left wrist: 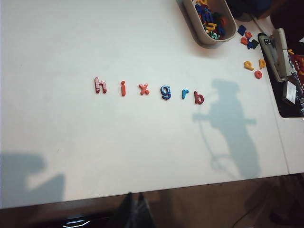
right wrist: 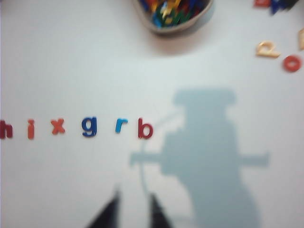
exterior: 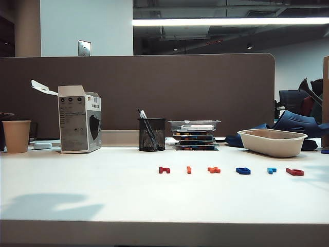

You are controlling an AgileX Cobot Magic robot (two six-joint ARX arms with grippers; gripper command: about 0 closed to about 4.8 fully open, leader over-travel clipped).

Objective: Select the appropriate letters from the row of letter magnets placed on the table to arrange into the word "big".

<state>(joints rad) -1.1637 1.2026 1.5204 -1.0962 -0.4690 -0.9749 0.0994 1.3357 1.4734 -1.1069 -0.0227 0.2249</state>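
Letters I want: a red rounded "b" (left wrist: 199, 98), a thin orange bar "i" (left wrist: 123, 88) and a dark blue looped "g" (left wrist: 165, 91), all flat glossy plastic, lying untouched in the row.
Row: I read h, i, x, g, r, b across the white table (left wrist: 95, 156); the dark red blocky "h" (left wrist: 99, 85) sits at one end, the "b" at the other, with the orange-red "x" (left wrist: 144, 89) and the small light blue "r" (left wrist: 185, 93) between, each apart from its neighbour.
Table: smooth and plain, with soft arm shadows on it.
Right gripper (right wrist: 133, 211): I see two dark tapered fingertips (right wrist: 110, 209), blurred, slightly parted with bare table showing between them, above the table on the near side of the row, pinching nothing.
Left gripper (left wrist: 133, 209): only a dark tip at the near table edge; I cannot tell how its fingers stand.
Further out: a beige rounded tray (left wrist: 204, 38) heaped with mixed letters, loose letters beside it, a black mesh pen cup (exterior: 152, 134), a paper cup (exterior: 16, 136).
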